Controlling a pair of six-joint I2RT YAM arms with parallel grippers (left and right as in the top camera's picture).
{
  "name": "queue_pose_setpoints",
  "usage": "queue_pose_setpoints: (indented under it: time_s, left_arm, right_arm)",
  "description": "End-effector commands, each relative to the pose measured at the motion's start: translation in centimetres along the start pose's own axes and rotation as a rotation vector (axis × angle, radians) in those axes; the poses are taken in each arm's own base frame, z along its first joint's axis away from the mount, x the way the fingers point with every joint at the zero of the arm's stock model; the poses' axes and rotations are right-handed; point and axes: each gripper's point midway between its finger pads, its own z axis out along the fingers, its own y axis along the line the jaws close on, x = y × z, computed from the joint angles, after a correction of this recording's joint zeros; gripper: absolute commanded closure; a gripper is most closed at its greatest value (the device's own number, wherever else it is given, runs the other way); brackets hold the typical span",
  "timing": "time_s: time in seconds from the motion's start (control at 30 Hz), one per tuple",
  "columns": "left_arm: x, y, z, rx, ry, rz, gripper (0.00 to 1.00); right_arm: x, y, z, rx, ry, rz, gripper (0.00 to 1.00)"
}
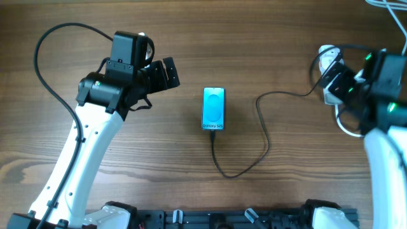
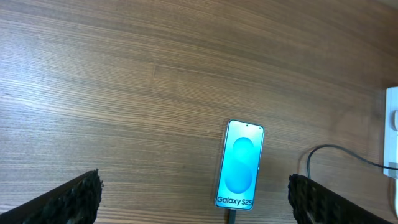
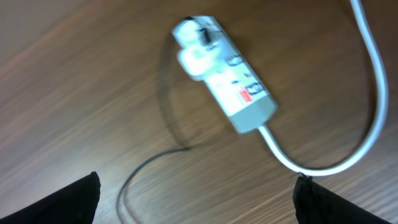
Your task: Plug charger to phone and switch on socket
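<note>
The phone (image 1: 213, 109) lies flat mid-table with its cyan screen lit and the "Galaxy" text at its near short edge. It also shows in the left wrist view (image 2: 240, 165). The charger, a thin black cable (image 1: 262, 127), meets that near edge and loops right to the socket (image 1: 326, 58). In the right wrist view the socket (image 3: 224, 74) is blurred, with a red mark near its cable end. My left gripper (image 1: 166, 73) is open and empty, left of the phone (image 2: 196, 196). My right gripper (image 1: 337, 79) is open and empty above the socket (image 3: 199, 199).
A thick white cable (image 3: 367, 112) curves away from the socket's end, and it also loops at the table's right side (image 1: 346, 130). The black cable (image 3: 149, 168) passes under my right gripper. The left arm's own black cable (image 1: 48, 70) arcs at the far left.
</note>
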Motion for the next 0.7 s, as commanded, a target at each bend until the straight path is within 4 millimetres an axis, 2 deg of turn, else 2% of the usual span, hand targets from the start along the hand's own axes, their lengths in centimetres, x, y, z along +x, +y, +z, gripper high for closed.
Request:
queue_pose_setpoints:
  time_s: [0.0, 0.13, 0.2, 0.27, 0.33, 0.57, 0.67]
  left_arm:
    - [-0.3, 0.2, -0.2, -0.012, -0.016, -0.018, 0.0]
    - [-0.3, 0.2, -0.2, -0.012, -0.016, -0.018, 0.0]
    - [-0.3, 0.2, -0.2, -0.012, -0.016, -0.018, 0.0]
    - [-0.3, 0.2, -0.2, -0.012, -0.016, -0.018, 0.0]
    - [-0.3, 0.2, -0.2, -0.012, -0.016, -0.018, 0.0]
    - [-0.3, 0.2, -0.2, -0.012, -0.016, -0.018, 0.0]
    - [-0.3, 0.2, -0.2, -0.012, -0.016, -0.018, 0.0]
  right_arm:
    - [1.3, 1.7, -3.8, -0.044, -0.127, -0.078, 0.0]
    - [1.8, 3.9, -7.4, -0.167, -0.22, -0.173, 0.0]
    - [1.6, 4.3, -9.3, -0.21, -0.279, -0.233, 0.01]
    - [1.2, 4.3, -10.5, -0.227, -0.324, -0.254, 0.0]
    - [1.1, 4.2, -10.9, -0.233, -0.337, -0.254, 0.0]
    - [1.5, 4.1, -10.6, -0.226, -0.315, -0.259, 0.01]
    - [1.7, 4.7, -10.7, -0.264, -0.307, -0.263, 0.0]
